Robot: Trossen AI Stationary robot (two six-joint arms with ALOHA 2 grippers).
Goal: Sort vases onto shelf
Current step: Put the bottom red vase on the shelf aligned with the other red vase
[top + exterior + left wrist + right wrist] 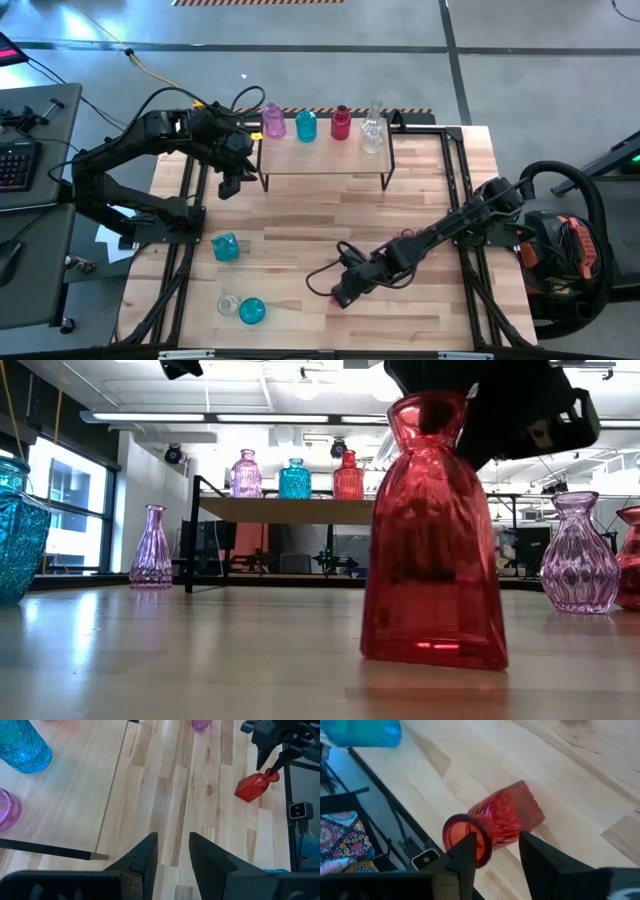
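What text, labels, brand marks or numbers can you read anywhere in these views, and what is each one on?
None can be read in any view.
Vases: plain glass with no labels, including the red vase at the right gripper.
Shelf: bare wood with no marking.
Keyboard at the left edge of the high view: key legends too small to read.
Hazard-striped floor tape: a striped pattern only, no words.

The right arm stretches low across the table toward its near edge, its gripper (495, 851) closing around the neck of a red vase (507, 817). The left arm is bent, its gripper (170, 851) hovering with fingers slightly parted, holding nothing.
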